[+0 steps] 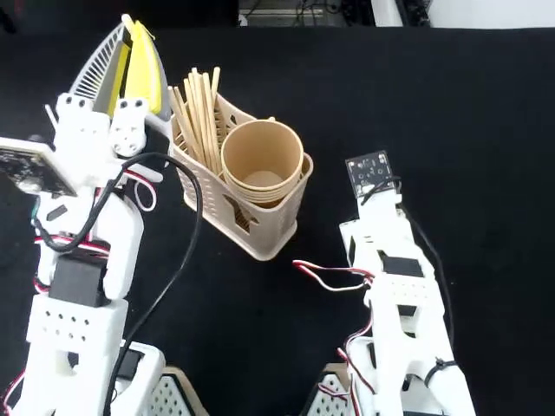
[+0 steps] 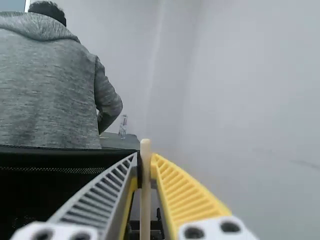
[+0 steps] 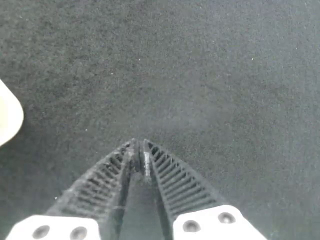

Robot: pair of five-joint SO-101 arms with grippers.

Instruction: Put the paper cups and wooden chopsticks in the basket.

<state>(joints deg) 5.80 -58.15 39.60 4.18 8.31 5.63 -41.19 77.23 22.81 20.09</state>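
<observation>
My left tool (image 1: 128, 35) is clamped on a single wooden chopstick (image 2: 145, 195), which runs lengthwise between the fingers and pokes out past their tips, pointing away from my base. The basket (image 1: 260, 234) stands on the table (image 1: 486, 130) just beside that tool, toward my right arm. It has a bundle of chopsticks (image 1: 198, 108) in the compartment nearer the tool and the paper cups (image 1: 262, 160) stacked in the farther one. I judge the stick must tip downward and swing across into that near, crowded compartment. My right tool (image 3: 139, 150) is closed on nothing, over the table, farther from the job.
</observation>
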